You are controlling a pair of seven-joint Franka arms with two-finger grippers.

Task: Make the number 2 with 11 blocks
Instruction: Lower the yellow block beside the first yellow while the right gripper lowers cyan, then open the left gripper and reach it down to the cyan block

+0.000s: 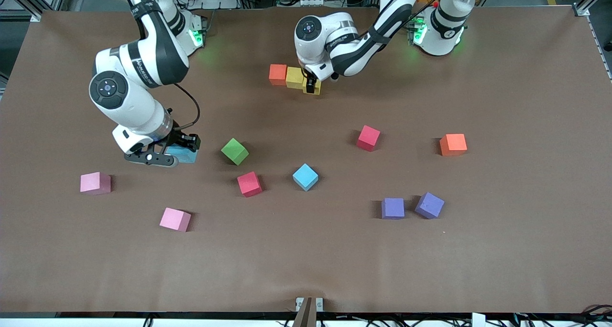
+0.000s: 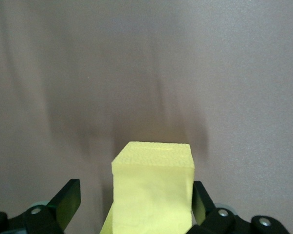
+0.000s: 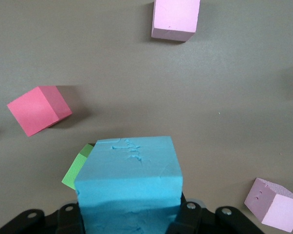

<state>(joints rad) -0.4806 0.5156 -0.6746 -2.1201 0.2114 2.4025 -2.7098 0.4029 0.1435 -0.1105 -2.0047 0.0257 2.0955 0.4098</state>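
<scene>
Left gripper (image 1: 311, 86) down over second yellow block (image 1: 314, 89), fingers (image 2: 66, 202) parted, one clearly off its side; block half hidden beneath. Joined in a row: orange block (image 1: 278, 74), yellow block (image 1: 295, 77), then that one, slightly nearer the camera. Right gripper (image 1: 173, 151) clamped on light blue block (image 3: 129, 183), mostly masked in front view; lifted well clear of the table. Scattered nearer the camera: green block (image 1: 234, 151), two red, another light blue, two purple, two pink, another orange.
</scene>
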